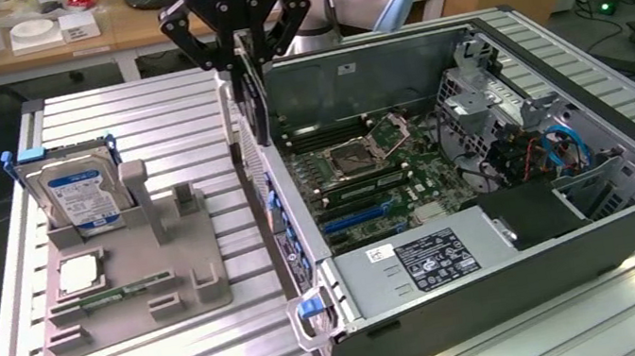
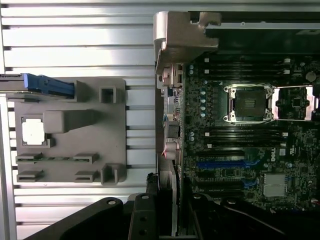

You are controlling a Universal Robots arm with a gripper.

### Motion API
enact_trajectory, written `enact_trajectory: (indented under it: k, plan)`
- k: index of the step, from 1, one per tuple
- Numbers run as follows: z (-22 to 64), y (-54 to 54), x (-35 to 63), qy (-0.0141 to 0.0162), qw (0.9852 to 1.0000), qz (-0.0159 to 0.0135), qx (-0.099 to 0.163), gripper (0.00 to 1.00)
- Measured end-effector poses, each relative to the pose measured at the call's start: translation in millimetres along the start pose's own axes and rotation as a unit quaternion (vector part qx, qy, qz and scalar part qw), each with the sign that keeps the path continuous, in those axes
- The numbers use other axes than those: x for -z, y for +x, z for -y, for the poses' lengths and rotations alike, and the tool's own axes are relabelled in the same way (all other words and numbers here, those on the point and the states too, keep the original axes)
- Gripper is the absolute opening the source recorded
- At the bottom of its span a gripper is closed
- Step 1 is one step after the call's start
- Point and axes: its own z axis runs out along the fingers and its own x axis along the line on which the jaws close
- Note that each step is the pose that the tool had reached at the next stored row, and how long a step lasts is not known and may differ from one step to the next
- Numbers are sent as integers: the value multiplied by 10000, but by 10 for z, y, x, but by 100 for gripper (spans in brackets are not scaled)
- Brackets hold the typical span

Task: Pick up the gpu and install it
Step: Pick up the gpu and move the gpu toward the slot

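Observation:
The gpu (image 1: 259, 101), a thin dark card with a pale bracket along one edge, hangs upright from my gripper (image 1: 249, 55), which is shut on its top. It hovers above the rear wall of the open computer case (image 1: 630, 219), beside the motherboard (image 1: 373, 164). In the wrist view the gpu (image 2: 168, 190) appears edge-on between my dark fingers (image 2: 142, 217), next to the case's port panel. The blue expansion slots (image 2: 222, 164) lie a little further inside the case and are bare.
A grey fixture tray (image 1: 165, 259) on the slatted table holds a silver hard drive with a blue label (image 1: 82, 196), a processor chip (image 1: 77, 273) and a green memory stick (image 1: 113, 293). The power supply (image 1: 433, 260) fills the case's near corner. Desks stand behind.

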Motion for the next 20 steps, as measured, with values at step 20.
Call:
enact_trajectory:
  k: [20]
  plan:
    - [-5,-151,-12,0,10000,0,0,27]
